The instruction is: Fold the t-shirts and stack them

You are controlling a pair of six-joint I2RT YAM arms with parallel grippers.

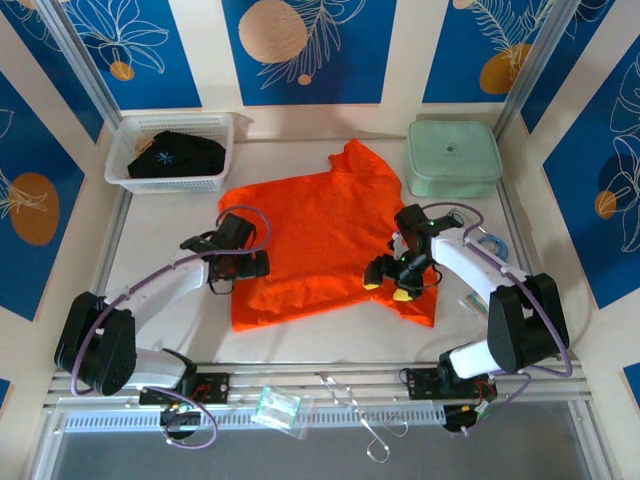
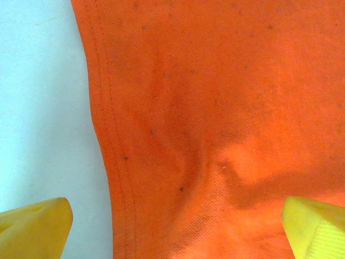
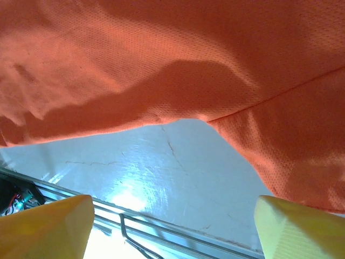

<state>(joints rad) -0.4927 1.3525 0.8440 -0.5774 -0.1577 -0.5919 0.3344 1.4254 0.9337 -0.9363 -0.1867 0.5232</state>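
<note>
Bright orange short-sleeved cloth t-shirt [image 1: 320, 240] spread mid-table on white table [image 1: 160, 230], a bit rumpled, one sleeve twd 12 o'clock. Left gripper [image 1: 243, 268] at shirt's 9 o'clock edge, jaws wide apart, nothing held; in left wrist view yellow fingertips [image 2: 32, 226] either side of stitched hem, one over bare table, other over cloth. Right gripper [image 1: 388, 287] at shirt's 4 o'clock corner, jaws also well apart, gripping nothing; in right wrist view yellow fingertips [image 3: 46, 226] low w/ bare table btwn them, orange cloth edge just beyond. Black t-shirt w/ small light-blue mark [image 1: 175, 155] bunched in white plastic mesh basket [image 1: 170, 120] at 10 o'clock. Mint-green zipped soft case [image 1: 452, 158] at 2 o'clock, apart from orange shirt
</note>
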